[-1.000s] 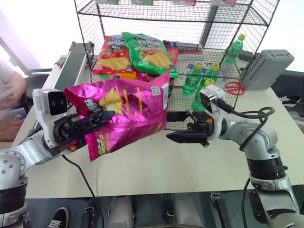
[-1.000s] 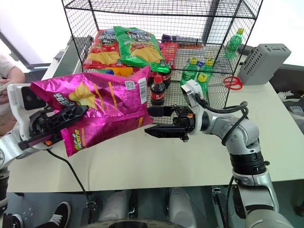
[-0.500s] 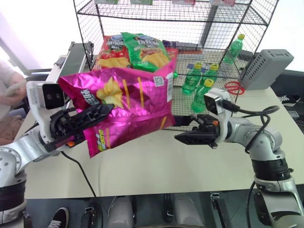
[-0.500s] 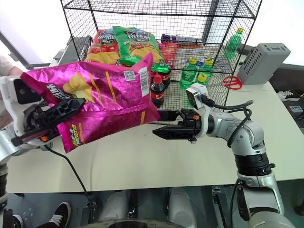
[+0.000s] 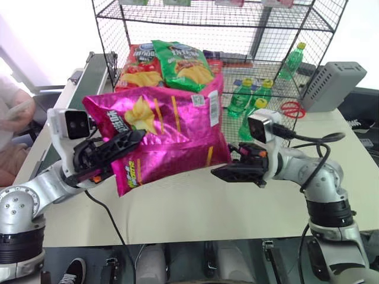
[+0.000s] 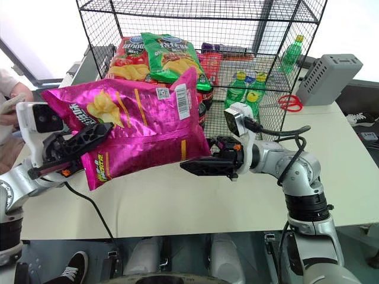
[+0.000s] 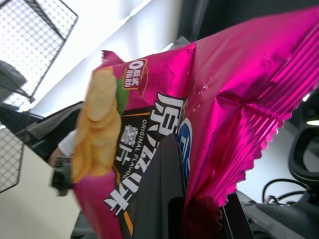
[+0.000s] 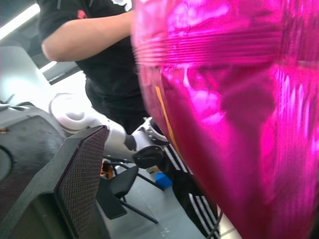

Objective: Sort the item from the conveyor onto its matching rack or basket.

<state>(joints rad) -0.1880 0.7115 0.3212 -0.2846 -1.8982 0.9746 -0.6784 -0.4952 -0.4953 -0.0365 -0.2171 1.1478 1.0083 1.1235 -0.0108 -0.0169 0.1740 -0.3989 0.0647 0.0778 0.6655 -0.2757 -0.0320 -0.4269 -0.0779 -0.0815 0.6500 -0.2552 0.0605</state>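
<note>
Magenta chip bag (image 5: 160, 136) hangs from the left tool (image 5: 112, 149), clamped on one end; right tool (image 6: 204, 167) gapes beside its opposite corner. Glossy foil could slip before reaching the rack (image 5: 284, 71).

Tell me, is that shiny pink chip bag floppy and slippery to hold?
Probably light and puffy: the pink chip bag stays spread out although the left pincer pinches only one end. Its foil looks glossy, so it may be slippery. It creases near that grip, so it likely bends easily, and the chips inside could crush.
</note>
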